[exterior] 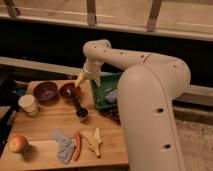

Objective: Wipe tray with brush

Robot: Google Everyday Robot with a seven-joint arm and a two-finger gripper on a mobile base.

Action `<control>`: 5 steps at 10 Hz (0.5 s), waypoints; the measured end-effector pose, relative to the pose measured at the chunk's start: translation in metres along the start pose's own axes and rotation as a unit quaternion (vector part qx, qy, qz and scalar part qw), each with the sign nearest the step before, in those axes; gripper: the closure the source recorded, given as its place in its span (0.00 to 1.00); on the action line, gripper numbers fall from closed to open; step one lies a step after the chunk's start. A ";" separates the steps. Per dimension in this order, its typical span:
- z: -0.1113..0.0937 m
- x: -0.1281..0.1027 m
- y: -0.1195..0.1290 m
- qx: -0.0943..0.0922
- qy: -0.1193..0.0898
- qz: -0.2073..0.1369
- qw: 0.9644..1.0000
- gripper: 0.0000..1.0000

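- Brush [76,103]: leans on the reddish bowl, well outside the tray. Its far end is in the reddish bowl [70,91]. The near end runs toward the camera and stops at a small round dark shape; I cannot tell whether that is part of the brush.
- Tray [96,93]: green, sits at the table's right side, just to the right of the brush. A pale grey item [111,95] lies inside it.
- Handling, judged: the brush looks slim, light and stiff, with a straight dark handle. It should lift easily but could roll or skid on the bare wood if nudged from the side.
- Best hold, judged: across the middle of the handle, from above, clear of the bowl rim and of the round shape at the near end. The bristle end stays free for wiping.
- Tray, judged: light plastic, likely to slide under a hard sweep, so light strokes are called for. The grey item will be in the way.
- Gripper [87,79]: hangs above the back of the table, over the gap between the reddish bowl and the tray's left rim. It is higher than the brush and behind it, and it touches nothing that I can see.
- Gripper state: it is spread. The brush is not in it.
- Also on the table: a purple bowl [46,91], a white cup [28,104] and an apple [17,143].
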 end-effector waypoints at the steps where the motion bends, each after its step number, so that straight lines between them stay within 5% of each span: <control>1: 0.005 -0.004 0.009 0.000 -0.001 -0.009 1.000 0.20; 5: 0.024 -0.006 0.041 0.004 0.004 -0.057 0.998 0.20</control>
